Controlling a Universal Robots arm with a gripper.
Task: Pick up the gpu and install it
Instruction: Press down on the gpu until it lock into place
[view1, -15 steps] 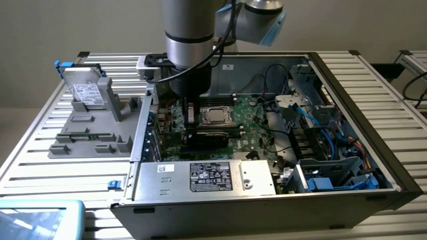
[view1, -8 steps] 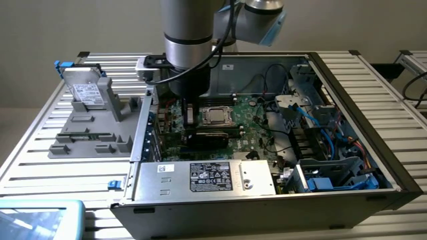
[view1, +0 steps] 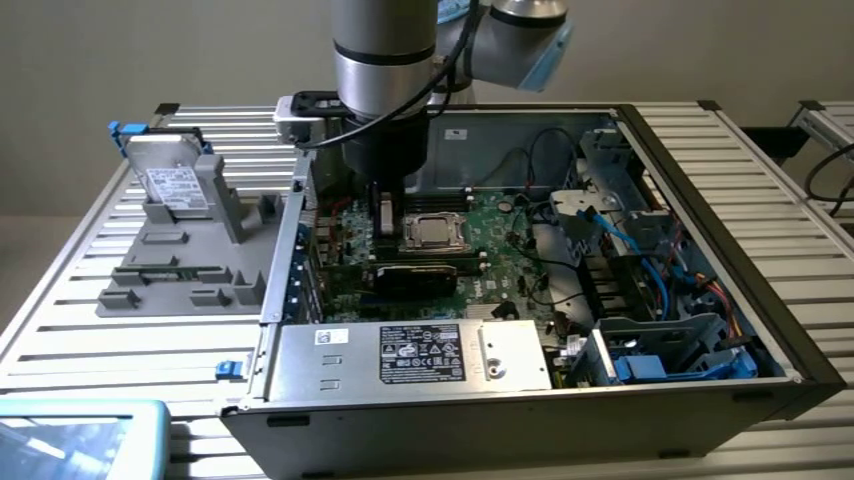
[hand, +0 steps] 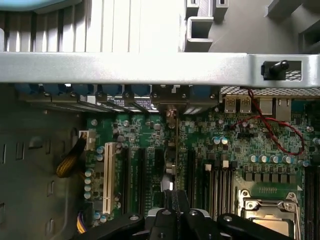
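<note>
The fingers (hand: 176, 212) are closed on nothing; the gpu (hand: 172, 150) stands on edge, thin and upright, directly below them inside the open computer case (view1: 747, 230). The card is seen lowered onto the green motherboard (hand: 235, 150), in line with the black expansion slots (hand: 140, 175) that lie either side of the fingers; whether it is fully seated cannot be told. The processor socket (view1: 435, 232) is found just beside the fingers. A grey holder tray (view1: 174, 265) with a silver drive (view1: 171, 180) is set on the desk (view1: 80, 330), well apart from them.
</note>
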